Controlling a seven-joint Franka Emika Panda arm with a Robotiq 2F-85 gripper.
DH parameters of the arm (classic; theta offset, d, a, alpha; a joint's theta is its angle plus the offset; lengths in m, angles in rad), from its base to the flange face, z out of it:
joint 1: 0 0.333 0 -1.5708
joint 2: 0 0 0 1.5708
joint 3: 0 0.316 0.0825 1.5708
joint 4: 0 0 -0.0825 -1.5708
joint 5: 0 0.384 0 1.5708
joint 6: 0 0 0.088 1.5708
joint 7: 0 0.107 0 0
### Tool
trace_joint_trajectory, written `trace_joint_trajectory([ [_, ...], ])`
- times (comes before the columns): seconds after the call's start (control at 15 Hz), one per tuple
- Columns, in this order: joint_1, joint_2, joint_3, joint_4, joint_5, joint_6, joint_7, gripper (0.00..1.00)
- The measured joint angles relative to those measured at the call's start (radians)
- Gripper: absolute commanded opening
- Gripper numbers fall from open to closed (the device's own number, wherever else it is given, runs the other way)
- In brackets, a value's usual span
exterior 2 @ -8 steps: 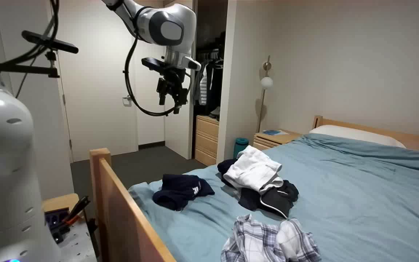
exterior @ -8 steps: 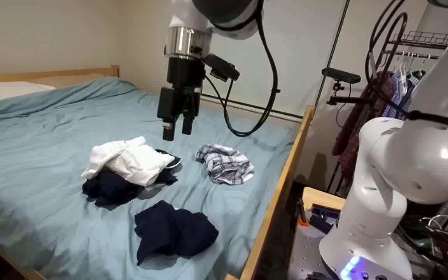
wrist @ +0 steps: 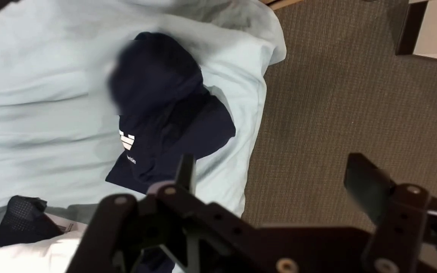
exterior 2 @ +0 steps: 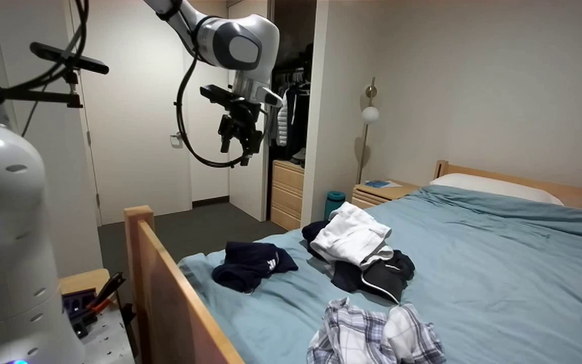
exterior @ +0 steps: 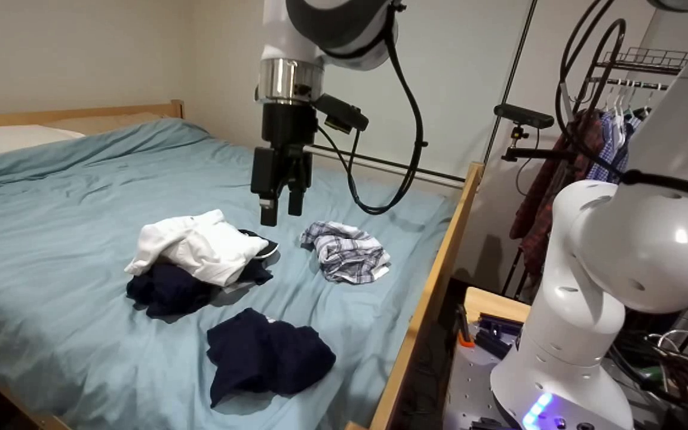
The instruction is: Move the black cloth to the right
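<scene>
Our black two-fingered gripper (wrist: 271,160), spread and empty, may miss the crumpled navy cloth (wrist: 171,113) if we descend off-centre

Blue-green fabric-covered bed (exterior: 57,251) is carrying it all. Crumpled navy cloth with white print (exterior 2: 250,265) is lying nearest the foot corner, open side. Heap of white and dark garments (exterior: 200,248) is sitting farther toward the head edge. Grey-white plaid cloth (exterior: 347,254) is lying near the foot edge, farther from that side.
</scene>
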Motion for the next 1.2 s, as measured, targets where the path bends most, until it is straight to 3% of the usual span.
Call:
trace_joint_trajectory([
  [0.4,0.0,0.0,0.005,0.001,0.0,0.005,0.0,1.0],
  [0.53,-0.007,0.038,-0.022,0.01,0.078,0.061,-0.051,1.0],
  [0.8,-0.069,0.234,-0.089,0.076,0.246,0.114,-0.157,1.0],
  [1.0,-0.118,0.383,-0.091,0.16,0.261,0.089,-0.159,1.0],
  [1.2,-0.134,0.484,-0.081,0.26,0.236,-0.035,-0.157,1.0],
])
